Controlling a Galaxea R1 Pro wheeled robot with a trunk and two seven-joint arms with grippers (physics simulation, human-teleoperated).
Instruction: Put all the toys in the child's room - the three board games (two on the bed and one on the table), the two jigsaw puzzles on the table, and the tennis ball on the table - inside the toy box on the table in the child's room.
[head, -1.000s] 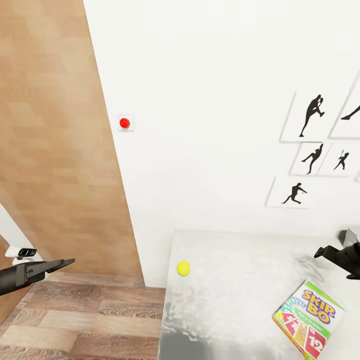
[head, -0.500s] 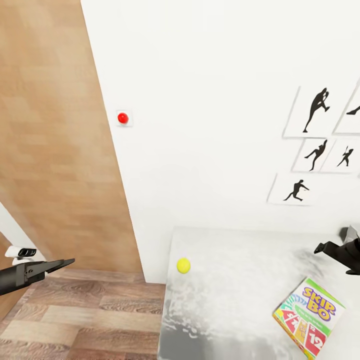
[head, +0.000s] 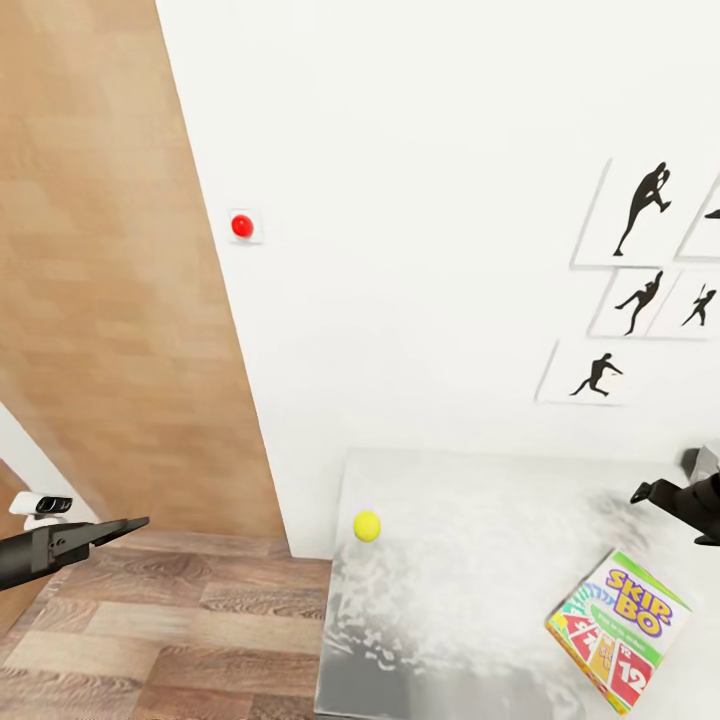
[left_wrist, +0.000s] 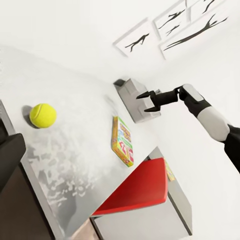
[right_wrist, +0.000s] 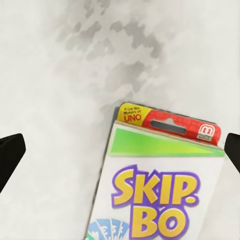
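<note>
Above the pale grey table (head: 480, 560), the right gripper (left_wrist: 148, 100) hangs with its fingers spread apart and empty, and the Skip-Bo box (head: 617, 630) lies flat on the tabletop just below it. Out over the wood floor (head: 150, 630), the left gripper (head: 125, 526) holds nothing; whether it is open, I cannot tell. The tennis ball (head: 367, 525) rests near the table's left edge, well apart from the box.

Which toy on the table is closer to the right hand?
The Skip-Bo box: it lies flat just below the open right hand. The tennis ball sits far off, near the table's left edge.
</note>
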